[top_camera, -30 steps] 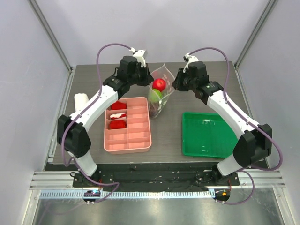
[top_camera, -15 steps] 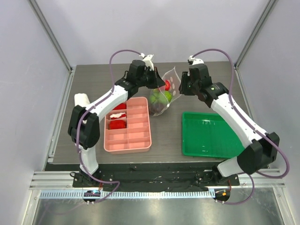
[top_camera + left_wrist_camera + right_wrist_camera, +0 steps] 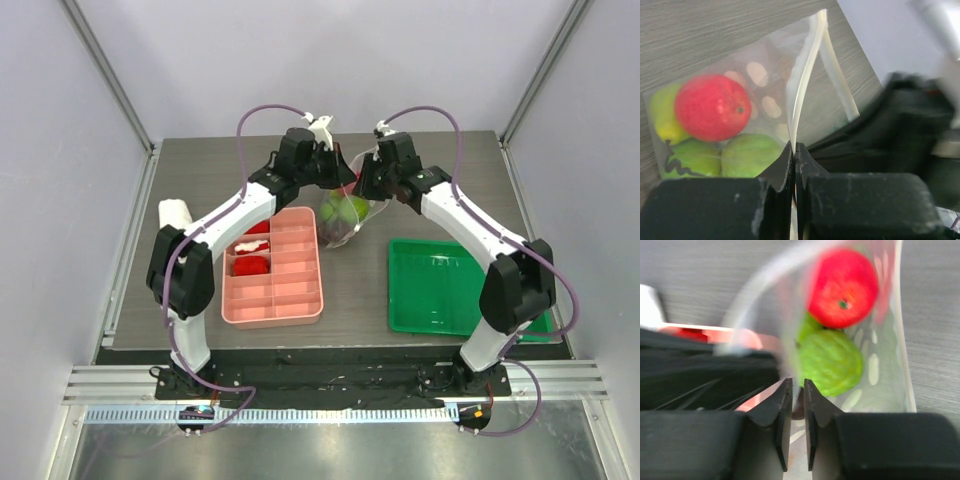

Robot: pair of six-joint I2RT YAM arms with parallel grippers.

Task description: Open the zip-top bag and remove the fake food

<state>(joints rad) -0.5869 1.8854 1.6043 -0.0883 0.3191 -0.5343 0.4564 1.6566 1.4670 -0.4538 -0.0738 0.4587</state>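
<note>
While the zip-top bag (image 3: 342,230) hangs toward the counter's (image 3: 200,180) twelve o'clock edge, the left tool (image 3: 794,150) is clamped on one lip and the right tool (image 3: 796,387) moves in at the mouth, empty, fingers slightly apart. Fake food (image 3: 712,107), a red apple (image 3: 842,280) and green fruits (image 3: 830,362), sits inside. A pink tray (image 3: 295,300) lies at its eight o'clock, a green tray (image 3: 440,290) at four.

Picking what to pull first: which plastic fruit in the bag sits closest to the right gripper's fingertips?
The round bumpy green fruit, just beyond the right gripper in the clear dotted zip-top bag; the red apple lies farther off.
</note>
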